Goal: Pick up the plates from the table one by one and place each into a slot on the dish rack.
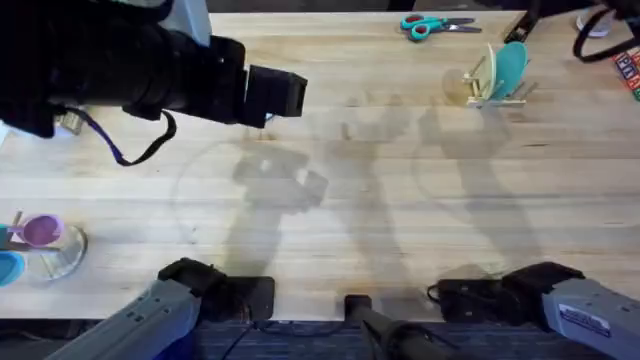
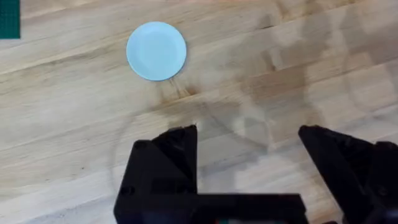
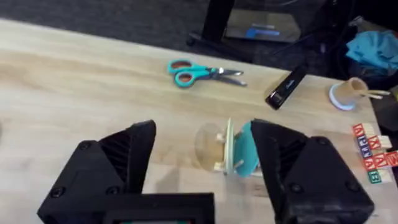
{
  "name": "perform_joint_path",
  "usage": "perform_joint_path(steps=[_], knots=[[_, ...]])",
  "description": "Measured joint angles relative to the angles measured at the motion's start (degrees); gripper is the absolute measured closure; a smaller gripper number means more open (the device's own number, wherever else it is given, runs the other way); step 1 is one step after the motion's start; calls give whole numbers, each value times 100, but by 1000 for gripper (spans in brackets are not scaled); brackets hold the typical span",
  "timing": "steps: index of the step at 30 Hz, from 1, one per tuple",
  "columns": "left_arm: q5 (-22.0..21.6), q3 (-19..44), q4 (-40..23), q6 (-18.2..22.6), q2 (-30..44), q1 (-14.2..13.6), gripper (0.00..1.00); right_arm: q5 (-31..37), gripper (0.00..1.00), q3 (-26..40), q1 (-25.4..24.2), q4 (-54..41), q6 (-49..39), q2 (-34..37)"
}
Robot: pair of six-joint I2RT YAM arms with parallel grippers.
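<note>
From my station I see the left arm raised high under the overhead camera, dark and blurred across the upper left of the table. Its wrist camera shows the left gripper released, fingers spread wide above bare wood, with the light blue plate lying flat on the planks well ahead of the fingertips. The right gripper is also spread apart, aimed toward the dish rack at the far right of the table. The rack holds a pale cream plate upright in a slot, with a teal plate standing just beside it. Teal-handled scissors lie beyond the rack.
</note>
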Motion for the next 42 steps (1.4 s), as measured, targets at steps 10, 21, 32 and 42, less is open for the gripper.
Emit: perform_joint_path(steps=[10, 21, 32, 42], knots=[[0, 0, 0, 0, 0, 0, 7, -35, 73, 0, 200, -966, 171, -383], [2, 0, 7, 0, 0, 0, 7, -1617, 73, 0, 203, -1295, 342, -483], [10, 0, -23, -3, 0, 0, 936, -2146, 73, 0, 207, -1301, 369, -483], [453, 0, -118, -540, 0, 2, 959, -2205, 73, 0, 205, -1301, 389, -483]])
